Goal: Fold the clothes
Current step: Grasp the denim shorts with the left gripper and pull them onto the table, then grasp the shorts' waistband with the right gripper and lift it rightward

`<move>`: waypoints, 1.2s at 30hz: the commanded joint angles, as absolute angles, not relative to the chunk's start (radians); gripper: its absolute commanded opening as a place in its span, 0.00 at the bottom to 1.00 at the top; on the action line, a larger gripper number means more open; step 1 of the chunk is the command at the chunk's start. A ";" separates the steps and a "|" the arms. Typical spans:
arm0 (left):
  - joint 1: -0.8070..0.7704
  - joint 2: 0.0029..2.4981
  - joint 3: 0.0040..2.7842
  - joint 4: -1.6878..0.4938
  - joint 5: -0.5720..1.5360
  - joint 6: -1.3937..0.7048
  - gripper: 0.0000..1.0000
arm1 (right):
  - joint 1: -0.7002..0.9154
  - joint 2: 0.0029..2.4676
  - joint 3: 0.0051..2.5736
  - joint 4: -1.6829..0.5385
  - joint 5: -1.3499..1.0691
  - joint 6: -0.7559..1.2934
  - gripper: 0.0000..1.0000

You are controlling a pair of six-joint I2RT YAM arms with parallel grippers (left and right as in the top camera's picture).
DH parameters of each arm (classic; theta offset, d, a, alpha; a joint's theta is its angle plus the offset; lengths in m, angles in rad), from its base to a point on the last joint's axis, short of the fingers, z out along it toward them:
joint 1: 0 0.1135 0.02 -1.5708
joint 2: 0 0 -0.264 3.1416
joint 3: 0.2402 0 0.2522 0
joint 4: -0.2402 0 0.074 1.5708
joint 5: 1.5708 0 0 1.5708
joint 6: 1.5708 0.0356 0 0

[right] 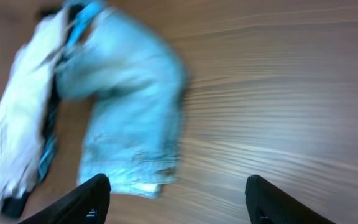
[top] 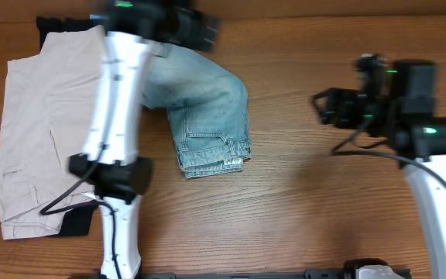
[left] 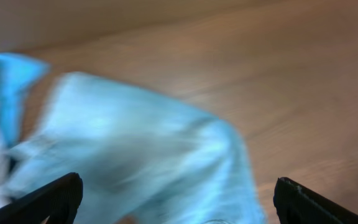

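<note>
We found the left end effector [left: 178,184] with its fingers [left: 48,200] spread wide and nothing clasped between them, though its wrist view was heavily smeared by blur. The faded light-blue denim shorts [top: 207,108] lay directly beneath it and ran ahead of it, filling the space under the gap between the fingers. From overhead, this end effector hung over the far end of the denim. The garment stretched from there toward the near side of the bench [top: 308,201], doubled over on itself, with the stitched hems at the end farthest from the left end effector. The right end effector [right: 174,184] was likewise parted wide and held nothing. It stood over bare wood, and the denim lay ahead of it and to its left, well apart, hems nearest its left finger. To the left of the left end effector the beige cargo shorts [top: 37,132] lay spread flat, just beside the denim. A black garment [top: 76,225] showed from under their near edge. A strip of bright-blue garment [left: 11,81] appeared ahead and left of the left end effector, between the beige cloth and the denim.
</note>
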State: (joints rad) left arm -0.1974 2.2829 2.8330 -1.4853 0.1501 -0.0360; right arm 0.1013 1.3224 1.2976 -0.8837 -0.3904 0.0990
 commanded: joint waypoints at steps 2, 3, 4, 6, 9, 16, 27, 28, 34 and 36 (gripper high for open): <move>-0.092 2.247 2.899 -1.551 0.162 -0.052 1.00 | 0.336 1.431 1.324 -0.821 -0.341 0.101 0.73; -0.075 2.248 2.898 -1.565 0.162 -0.052 1.00 | 0.390 1.465 1.324 -0.799 -0.328 0.110 0.73; -0.057 2.250 2.897 -1.578 0.162 -0.052 1.00 | 0.436 1.496 1.323 -0.779 -0.324 0.113 0.73; -0.026 2.251 2.895 -1.607 0.162 -0.052 1.00 | 0.531 1.569 1.324 -0.726 -0.311 0.136 0.73; -0.005 2.252 2.894 -1.622 0.157 -0.048 1.00 | 0.665 1.679 1.324 -0.636 -0.274 0.153 0.73; 0.001 2.252 2.894 -1.623 0.146 -0.028 1.00 | 0.896 1.871 1.337 -0.495 0.009 0.156 0.73; 0.002 2.252 2.893 -1.671 0.083 -0.022 1.00 | 0.966 2.008 1.409 -0.489 0.305 0.196 0.59; 0.002 2.252 2.893 -1.675 0.067 -0.022 1.00 | 0.961 2.008 1.409 -0.479 0.329 0.206 0.57; 0.002 2.252 2.893 -1.684 0.063 0.024 1.00 | 0.942 2.025 1.409 -0.461 0.328 0.202 0.37; 0.002 2.252 2.893 -1.689 0.059 0.023 1.00 | 0.941 2.025 1.409 -0.462 0.328 0.190 0.26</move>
State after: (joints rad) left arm -0.0040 2.2616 2.8819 -1.6821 0.0784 -0.0147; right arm 0.9482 2.0079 1.3792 -0.4648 0.2882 0.1833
